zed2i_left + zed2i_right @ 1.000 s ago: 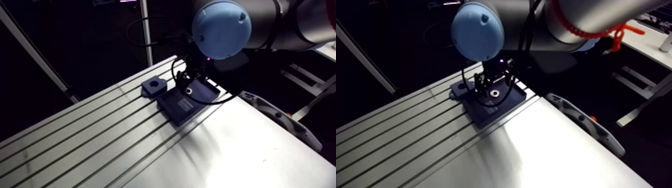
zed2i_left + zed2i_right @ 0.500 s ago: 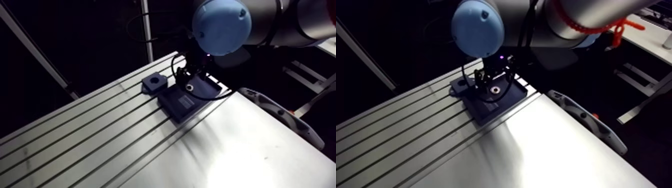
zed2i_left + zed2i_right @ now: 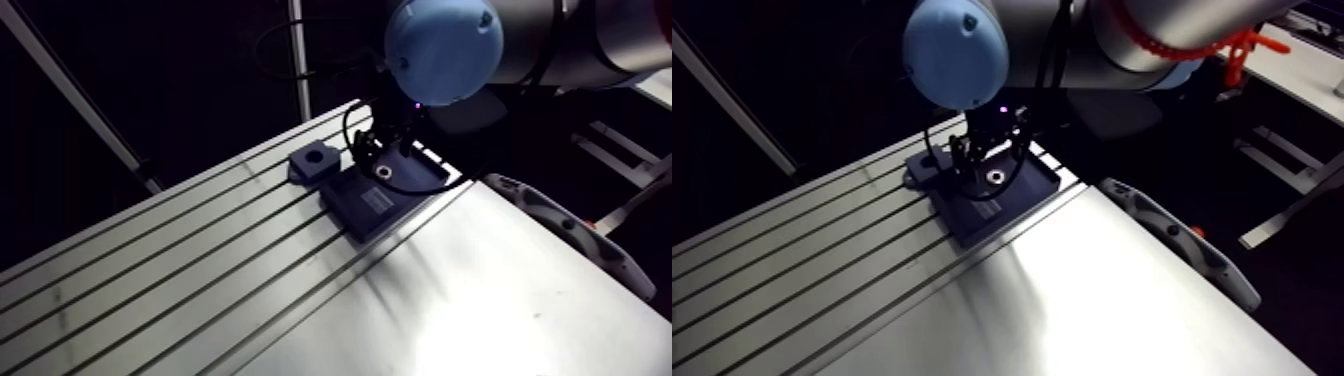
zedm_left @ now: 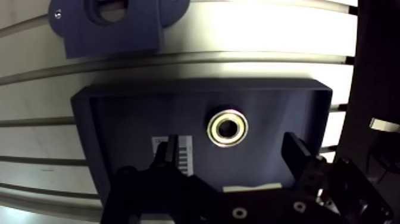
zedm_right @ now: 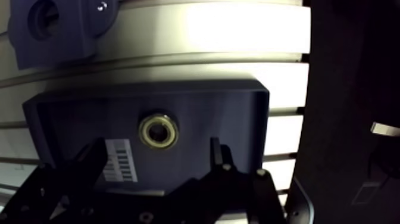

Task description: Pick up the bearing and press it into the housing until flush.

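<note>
One tray (image 4: pixel 119 113): holds bearing (image 4: pixel 227 127), upper middle of arm view;
Housing (image 4: pixel 119 36): outside tray, on bench (image 3: pixel 200 290);
Gripper (image 4: pixel 231 143): fingers apart, holding nothing, above tray

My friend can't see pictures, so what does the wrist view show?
A shiny bearing lies in a dark blue tray, just under the gap of the open gripper. Beyond the tray, a blue housing with a round hole sits on the slotted table.
</note>
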